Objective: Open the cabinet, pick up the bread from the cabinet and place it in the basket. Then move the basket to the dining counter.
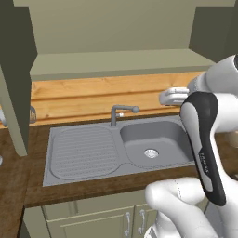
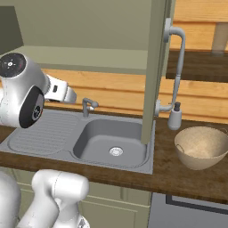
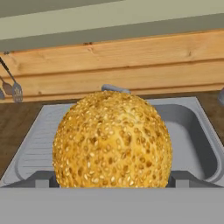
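The bread (image 3: 112, 140), a round golden seeded lump, sits between my gripper's (image 3: 112, 181) two dark fingertips (image 3: 43, 180), which press on its sides. It hangs above the grey sink (image 3: 192, 131). My hand (image 1: 173, 96) reaches out over the sink basin in the left base view, and the same hand (image 2: 62, 92) appears in the right base view. The cabinet (image 1: 116, 32) stands open above the counter, its sage-green door (image 2: 155, 67) swung out. The beige basket (image 2: 201, 147) rests on the dark wood counter right of the sink. The dining counter is out of view.
A faucet (image 1: 122, 111) rises behind the basin, and a drainboard (image 1: 83, 151) lies to its left. A tall curved silver handle on the open cabinet door is near the basket. The left cabinet door (image 1: 14, 102) hangs open over the counter. Utensils (image 3: 11, 85) hang on the wood backsplash.
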Controlling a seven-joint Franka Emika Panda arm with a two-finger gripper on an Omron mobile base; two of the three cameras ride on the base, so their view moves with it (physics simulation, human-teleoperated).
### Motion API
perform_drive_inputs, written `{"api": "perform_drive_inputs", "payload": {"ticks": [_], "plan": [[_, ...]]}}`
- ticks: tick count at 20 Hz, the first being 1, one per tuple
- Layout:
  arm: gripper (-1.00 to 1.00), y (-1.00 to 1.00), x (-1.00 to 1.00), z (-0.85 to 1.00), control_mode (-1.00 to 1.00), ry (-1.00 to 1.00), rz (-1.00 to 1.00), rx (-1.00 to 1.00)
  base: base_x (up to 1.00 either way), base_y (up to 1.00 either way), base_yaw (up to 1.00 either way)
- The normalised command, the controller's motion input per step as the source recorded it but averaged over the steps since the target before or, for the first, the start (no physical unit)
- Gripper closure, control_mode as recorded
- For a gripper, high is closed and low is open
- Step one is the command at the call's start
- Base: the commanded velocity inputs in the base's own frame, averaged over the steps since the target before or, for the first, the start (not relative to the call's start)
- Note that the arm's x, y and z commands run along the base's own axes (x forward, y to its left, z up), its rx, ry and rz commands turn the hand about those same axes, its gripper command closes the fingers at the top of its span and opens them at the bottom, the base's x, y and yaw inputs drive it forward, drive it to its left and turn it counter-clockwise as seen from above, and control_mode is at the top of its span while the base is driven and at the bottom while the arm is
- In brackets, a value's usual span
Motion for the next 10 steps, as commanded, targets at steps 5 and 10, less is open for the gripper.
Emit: {"api": "perform_drive_inputs", "payload": {"ticks": [5, 10], "plan": [[1.0, 0.0, 0.0, 0.0, -1.0, 0.0, 0.0, 0.0, 0.0, 0.0, 0.0], [1.0, 0.0, -0.04, 0.0, 1.0, 0.0, 0.0, 0.0, -0.8, -0.13, 0.0]]}}
